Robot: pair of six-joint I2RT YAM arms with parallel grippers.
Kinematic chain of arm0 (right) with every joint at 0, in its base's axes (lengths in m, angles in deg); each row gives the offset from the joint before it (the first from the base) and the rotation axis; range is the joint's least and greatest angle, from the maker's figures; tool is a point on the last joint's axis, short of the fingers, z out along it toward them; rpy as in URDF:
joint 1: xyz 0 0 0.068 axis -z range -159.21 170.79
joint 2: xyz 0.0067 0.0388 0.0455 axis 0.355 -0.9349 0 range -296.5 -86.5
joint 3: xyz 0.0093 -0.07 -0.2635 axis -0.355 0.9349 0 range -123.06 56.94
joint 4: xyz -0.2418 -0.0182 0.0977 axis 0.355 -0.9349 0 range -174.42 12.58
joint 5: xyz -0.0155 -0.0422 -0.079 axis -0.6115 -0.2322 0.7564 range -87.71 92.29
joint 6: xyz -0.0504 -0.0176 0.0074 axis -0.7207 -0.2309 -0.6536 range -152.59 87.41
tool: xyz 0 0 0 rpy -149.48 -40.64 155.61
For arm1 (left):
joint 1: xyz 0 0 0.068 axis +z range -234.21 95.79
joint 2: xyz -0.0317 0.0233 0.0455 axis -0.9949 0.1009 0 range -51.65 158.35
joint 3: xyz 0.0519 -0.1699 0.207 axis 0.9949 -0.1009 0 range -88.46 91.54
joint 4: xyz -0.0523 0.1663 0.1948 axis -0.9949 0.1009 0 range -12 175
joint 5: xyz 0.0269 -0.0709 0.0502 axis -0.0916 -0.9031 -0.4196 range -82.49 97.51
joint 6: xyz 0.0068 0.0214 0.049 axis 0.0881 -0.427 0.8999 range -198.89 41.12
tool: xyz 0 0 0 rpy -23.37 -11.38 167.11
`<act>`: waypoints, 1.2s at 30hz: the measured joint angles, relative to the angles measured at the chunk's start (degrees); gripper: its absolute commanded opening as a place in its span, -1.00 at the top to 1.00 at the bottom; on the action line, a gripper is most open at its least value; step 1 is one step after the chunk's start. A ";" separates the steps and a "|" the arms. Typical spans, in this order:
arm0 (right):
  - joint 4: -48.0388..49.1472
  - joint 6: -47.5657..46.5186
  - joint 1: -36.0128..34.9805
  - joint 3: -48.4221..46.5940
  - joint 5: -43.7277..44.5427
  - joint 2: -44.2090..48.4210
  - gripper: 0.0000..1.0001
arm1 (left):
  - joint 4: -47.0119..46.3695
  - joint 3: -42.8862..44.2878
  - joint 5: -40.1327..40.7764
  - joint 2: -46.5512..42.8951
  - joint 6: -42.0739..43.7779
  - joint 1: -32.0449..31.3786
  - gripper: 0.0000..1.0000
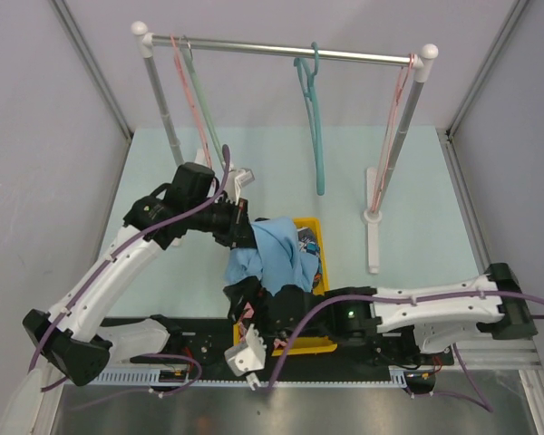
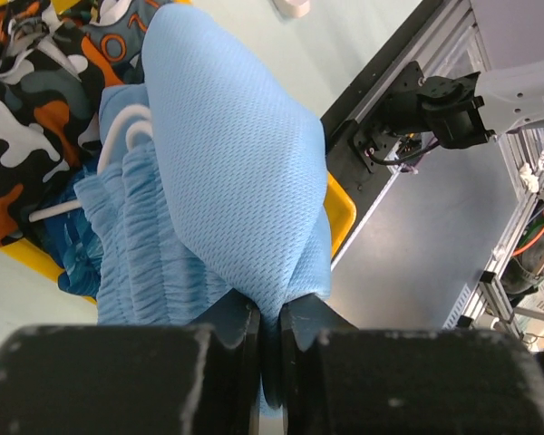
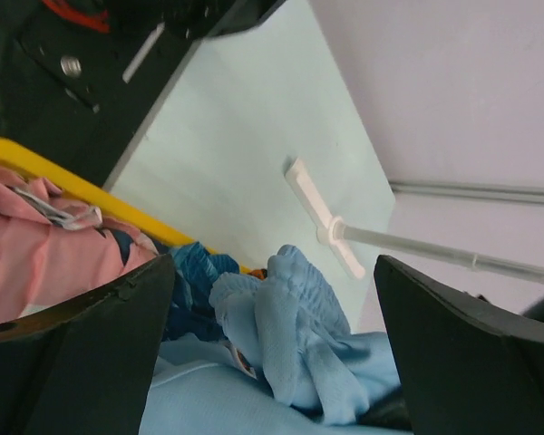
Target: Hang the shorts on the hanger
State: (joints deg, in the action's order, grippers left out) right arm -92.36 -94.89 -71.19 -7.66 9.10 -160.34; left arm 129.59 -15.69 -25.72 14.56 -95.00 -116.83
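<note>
The big, plain light blue fabric shorts [image 1: 276,254] are bunched up in the middle of the frame, lifted a little above the yellow plastic bin [image 1: 315,228] that sits on the pale green table [image 1: 417,236]. The left end effector [image 1: 243,228] has its two black fingers [image 2: 227,317] squeezed tight on a fold of the blue cloth, and the rest of the cloth hangs away from it. Near the fold you can see the bunchy waistband and the white drawstring [image 2: 131,122]. Under it, in the bin, lie orange, black and white patterned shorts [image 2: 27,109] and a bit of teal and blue patterned cloth [image 2: 72,263]. The right end effector [image 1: 249,304] is at the lower edge of the blue cloth, with its fingers spread wide and nothing between them; the blue cloth shows just past them. A pink cloth [image 3: 45,263] lies in the bin beside it. The thin pale pink wire hanger [image 1: 185,91] hangs on the silver rail [image 1: 281,47] in the upper left of the frame, well apart from the blue cloth. Next to it hangs a pale green hanger [image 1: 207,109], and a thicker teal hanger [image 1: 314,127] hangs near the middle of the rail.
</note>
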 measured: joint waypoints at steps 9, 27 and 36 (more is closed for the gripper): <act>5.49 -7.06 2.93 2.03 13.73 -12.11 -0.90 | -0.22 -2.89 1.84 -0.59 -1.57 0.00 0.74; 1.68 0.68 13.51 -0.15 2.71 3.87 1.00 | -1.77 0.48 -0.13 -1.84 1.64 3.10 -0.55; -8.81 13.29 28.20 -9.88 -18.25 17.29 1.00 | -3.17 11.19 -7.67 -5.01 10.01 11.91 -0.99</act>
State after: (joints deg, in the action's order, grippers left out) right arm -101.16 -81.60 -43.00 -17.54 -9.15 -143.05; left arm 126.42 -4.50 -33.40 9.56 -84.99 -104.92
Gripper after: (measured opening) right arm 0.088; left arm 0.995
